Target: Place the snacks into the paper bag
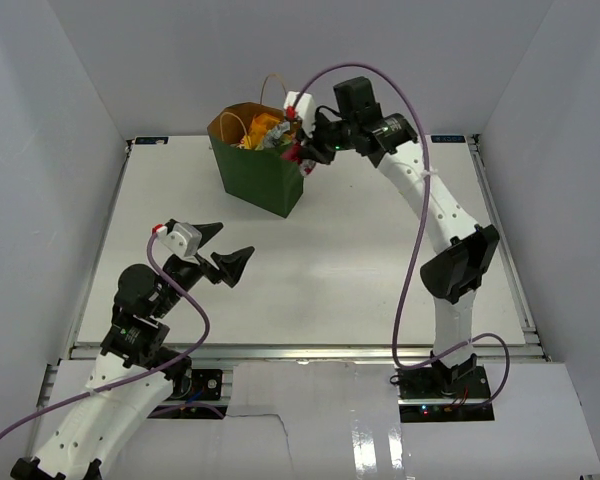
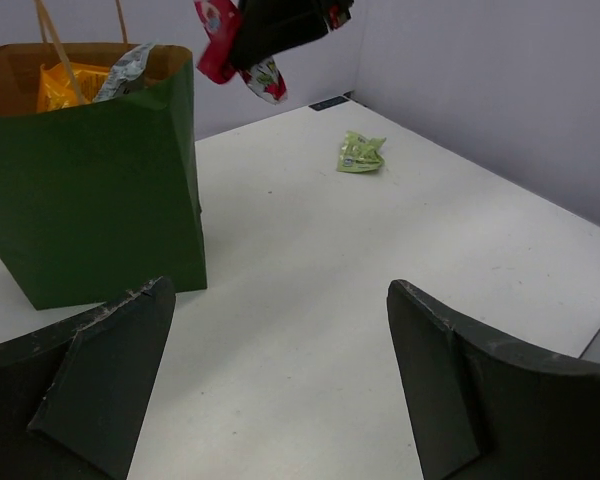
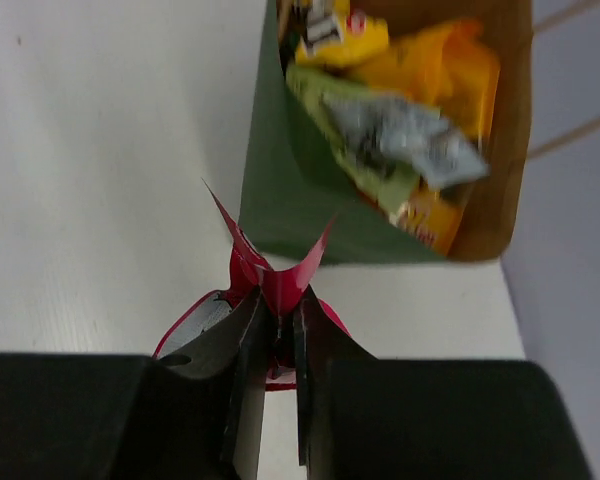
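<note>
Top view: paper bag [image 1: 265, 185] upright on the surface [image 1: 360, 260]. Right end effector [image 1: 307, 148] sits just beside the bag's right rim, clamped on a red packet [image 1: 297, 155]. Left end effector [image 1: 223, 250] is nearer the arm bases than the bag, fingers spread wide, holding nothing.

Left wrist: light-green packet [image 2: 361, 153] lies on the surface right of the bag — well apart.

Right wrist: orange bag [image 3: 450, 70], grey wrapper [image 3: 410, 140] and yellow packet [image 3: 340, 40] inside the bag. Print blurred — unreadable.
</note>
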You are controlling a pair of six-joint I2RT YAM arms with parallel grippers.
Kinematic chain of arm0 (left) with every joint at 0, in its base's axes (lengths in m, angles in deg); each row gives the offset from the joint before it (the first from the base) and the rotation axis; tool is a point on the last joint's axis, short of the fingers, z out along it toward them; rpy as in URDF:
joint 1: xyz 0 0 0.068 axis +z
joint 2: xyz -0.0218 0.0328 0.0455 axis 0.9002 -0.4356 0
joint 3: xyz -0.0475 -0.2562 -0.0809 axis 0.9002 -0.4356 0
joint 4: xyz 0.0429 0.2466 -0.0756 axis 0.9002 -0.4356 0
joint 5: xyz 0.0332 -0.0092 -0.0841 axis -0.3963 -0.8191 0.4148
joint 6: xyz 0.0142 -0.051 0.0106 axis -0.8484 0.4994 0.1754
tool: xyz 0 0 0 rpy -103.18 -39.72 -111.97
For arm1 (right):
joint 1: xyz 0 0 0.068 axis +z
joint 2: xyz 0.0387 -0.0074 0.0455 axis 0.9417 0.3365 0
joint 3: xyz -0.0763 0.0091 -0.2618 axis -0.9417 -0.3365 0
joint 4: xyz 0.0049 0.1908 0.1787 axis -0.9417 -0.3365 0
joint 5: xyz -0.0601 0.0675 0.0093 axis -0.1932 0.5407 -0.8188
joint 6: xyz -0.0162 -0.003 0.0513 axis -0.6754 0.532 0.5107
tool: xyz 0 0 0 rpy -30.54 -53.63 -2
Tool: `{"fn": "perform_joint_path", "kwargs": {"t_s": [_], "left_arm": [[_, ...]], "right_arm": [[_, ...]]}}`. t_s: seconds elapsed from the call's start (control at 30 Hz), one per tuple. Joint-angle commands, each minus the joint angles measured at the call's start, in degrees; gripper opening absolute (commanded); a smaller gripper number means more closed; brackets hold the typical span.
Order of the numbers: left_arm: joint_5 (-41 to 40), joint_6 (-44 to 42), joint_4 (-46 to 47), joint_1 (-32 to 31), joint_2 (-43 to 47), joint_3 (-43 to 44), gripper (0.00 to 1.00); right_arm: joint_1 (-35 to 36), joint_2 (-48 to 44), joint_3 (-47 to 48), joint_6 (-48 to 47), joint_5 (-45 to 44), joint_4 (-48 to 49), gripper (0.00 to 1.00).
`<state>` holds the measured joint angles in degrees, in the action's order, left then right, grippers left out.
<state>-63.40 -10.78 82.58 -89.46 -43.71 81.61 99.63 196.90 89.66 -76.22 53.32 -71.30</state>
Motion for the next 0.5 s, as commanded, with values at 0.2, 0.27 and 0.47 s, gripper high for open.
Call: {"fn": "perform_joint_path", "kwargs": {"t_s": [0.2,0.27,0.47], "left_arm": [[-4.6,-2.0,-1.8,0.9,-0.8,-0.1,0.98],[-4.6,-2.1,-1.7,1.1,-1.1,-0.1,0.98],[-4.8,-2.2,-1.9,1.8,-2.2,-0.1,0.98]], "right_arm": [[9.5,5.5,12.3,9.8,-19.6,30.2,0.08],[10.9,8.7,14.9,8.8,-25.6,34.7,0.08],[13.6,14.6,11.9,4.5,-36.9,51.0,0.08]]}}
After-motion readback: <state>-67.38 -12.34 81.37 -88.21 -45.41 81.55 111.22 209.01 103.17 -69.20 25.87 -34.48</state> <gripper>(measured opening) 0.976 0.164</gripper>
